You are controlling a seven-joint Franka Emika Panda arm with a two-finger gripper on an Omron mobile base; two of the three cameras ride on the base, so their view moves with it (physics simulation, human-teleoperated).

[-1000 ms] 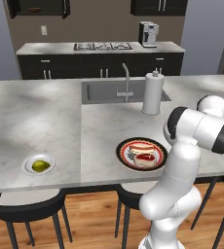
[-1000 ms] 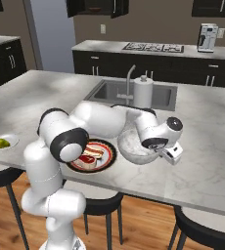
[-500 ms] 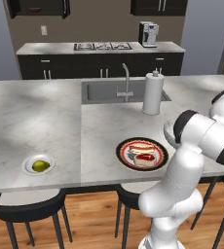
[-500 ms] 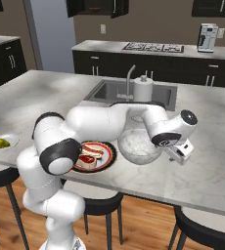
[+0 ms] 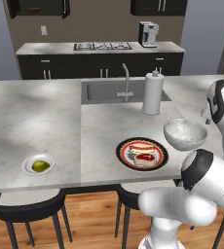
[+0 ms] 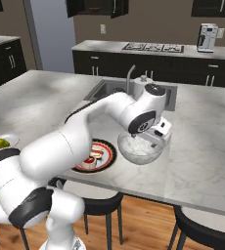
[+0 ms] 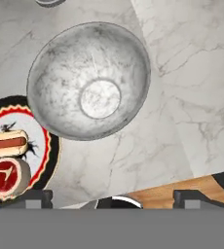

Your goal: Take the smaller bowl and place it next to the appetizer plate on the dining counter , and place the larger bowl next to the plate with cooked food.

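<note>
You see the larger bowl [image 5: 184, 133] standing upright on the dining counter [image 5: 46, 121], right of centre in the left base view, just beside the plate with cooked food [image 5: 142, 153], which lies a little lower and to its left. In the hand view the bowl [image 7: 88, 80] sits in the upper middle of the frame, its rim seeming to overlap the dark, red-edged rim of the plate [image 7: 16, 160] at the lower left; you cannot tell whether the two touch.

The gripper [image 7: 112, 198] is released: its two dark finger tips [image 7: 35, 198] stand far apart at the bottom of the hand view, with nothing between them, and the bowl lies apart from them, further up the frame. In the right base view the hand [image 6: 153, 134] hangs over the far rim of the bowl [image 6: 140, 149], at the centre of the frame; you cannot make out the fingers there.

The appetizer plate [image 5: 38, 165], white with its one yellow-green piece, lies at the lower left of the left base view, near the counter's front edge and well apart from the other plate. In the right base view it [image 6: 2, 142] shows at the left edge.

Behind the bowl in the left base view stands a paper towel roll [image 5: 153, 93], beside the steel sink [image 5: 104, 90] with its tap [image 5: 125, 82]. A coffee machine [image 5: 148, 34] sits on the back worktop at the upper middle of the frame.
</note>
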